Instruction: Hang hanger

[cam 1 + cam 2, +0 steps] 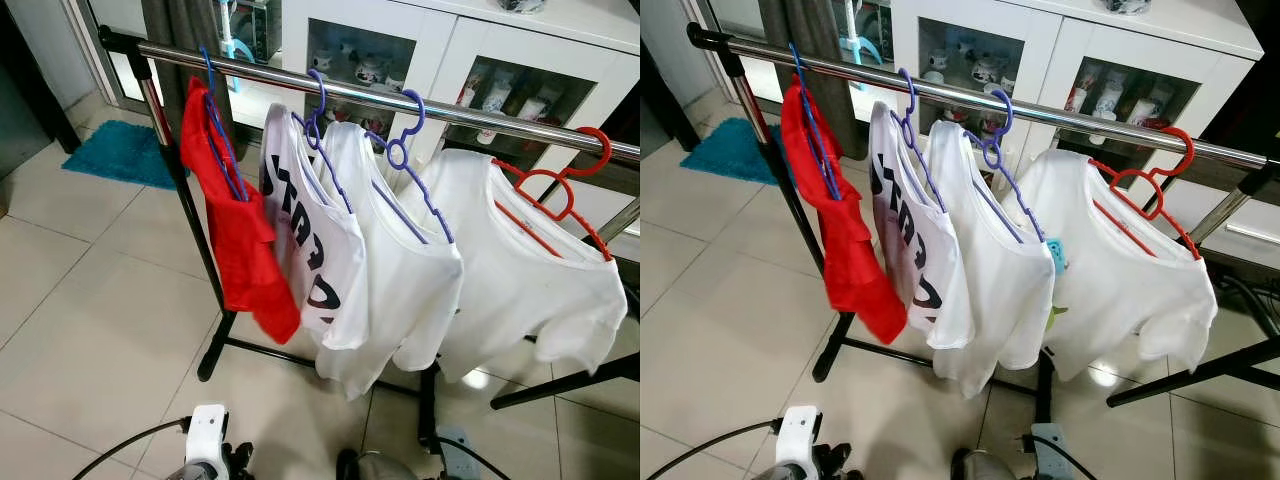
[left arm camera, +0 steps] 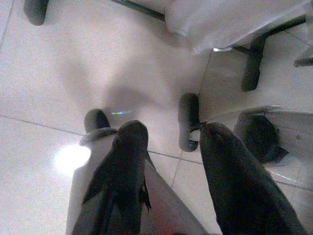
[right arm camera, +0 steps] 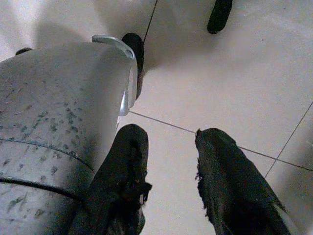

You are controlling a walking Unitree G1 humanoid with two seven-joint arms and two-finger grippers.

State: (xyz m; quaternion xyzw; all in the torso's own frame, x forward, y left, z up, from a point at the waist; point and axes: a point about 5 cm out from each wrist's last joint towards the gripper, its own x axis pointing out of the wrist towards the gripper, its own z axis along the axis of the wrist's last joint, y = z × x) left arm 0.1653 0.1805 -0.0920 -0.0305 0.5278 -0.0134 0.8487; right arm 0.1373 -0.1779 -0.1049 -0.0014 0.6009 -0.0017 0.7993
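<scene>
Shirts hang in a row on the steel rail (image 1: 400, 103) before you: a red shirt (image 1: 235, 235) on a blue hanger (image 1: 222, 135) at the left, then a white printed shirt (image 1: 305, 240) and a plain white shirt (image 1: 395, 270) on purple hangers (image 1: 400, 150), and at the right a white shirt (image 1: 530, 290) on the red hanger (image 1: 560, 190), hooked over the rail. Behind stands a white glass-door cabinet (image 1: 450, 60). Your left pincer (image 2: 168, 134) points down at the tiled floor (image 2: 58, 63), fingers apart and empty; your right pincer (image 3: 166, 134) hangs likewise beside the robot's silver leg (image 3: 54, 122), fingers apart, gripping nothing.
</scene>
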